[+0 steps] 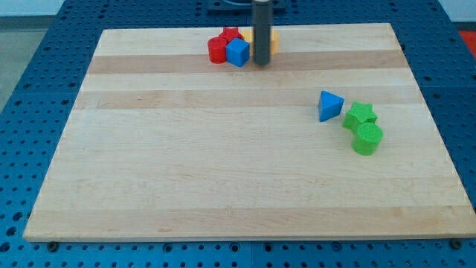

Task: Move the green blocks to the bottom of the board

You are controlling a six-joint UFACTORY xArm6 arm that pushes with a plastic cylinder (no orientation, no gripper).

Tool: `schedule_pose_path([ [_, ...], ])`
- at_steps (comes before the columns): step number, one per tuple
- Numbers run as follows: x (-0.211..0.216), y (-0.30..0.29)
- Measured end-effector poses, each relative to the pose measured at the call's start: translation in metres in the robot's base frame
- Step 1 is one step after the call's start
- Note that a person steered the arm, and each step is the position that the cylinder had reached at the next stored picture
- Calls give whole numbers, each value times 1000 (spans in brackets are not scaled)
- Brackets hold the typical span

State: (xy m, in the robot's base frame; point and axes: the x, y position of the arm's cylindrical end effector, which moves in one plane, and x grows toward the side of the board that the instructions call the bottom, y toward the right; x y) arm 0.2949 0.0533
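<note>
Two green blocks sit together at the view's right, about mid-height: a green star (pixel 361 115) and, touching it just below, a green cylinder-like block (pixel 367 138). A blue triangular block (pixel 329 106) lies just left of the star. My tip (pixel 261 62) stands near the board's top edge, far up and left of the green blocks, right beside a blue cube (pixel 237 52).
A cluster sits at the top centre: a red block (pixel 217 49), a red star (pixel 230 35), the blue cube and yellow blocks (pixel 272 39) partly hidden behind the rod. The wooden board (pixel 186 171) lies on a blue perforated table (pixel 30 89).
</note>
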Motion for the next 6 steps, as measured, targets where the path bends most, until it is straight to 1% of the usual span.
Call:
schedule_pose_path([
  [1, 39, 89],
  [2, 150, 126],
  [3, 226, 123],
  [4, 235, 120],
  [5, 229, 120],
  [6, 203, 147],
])
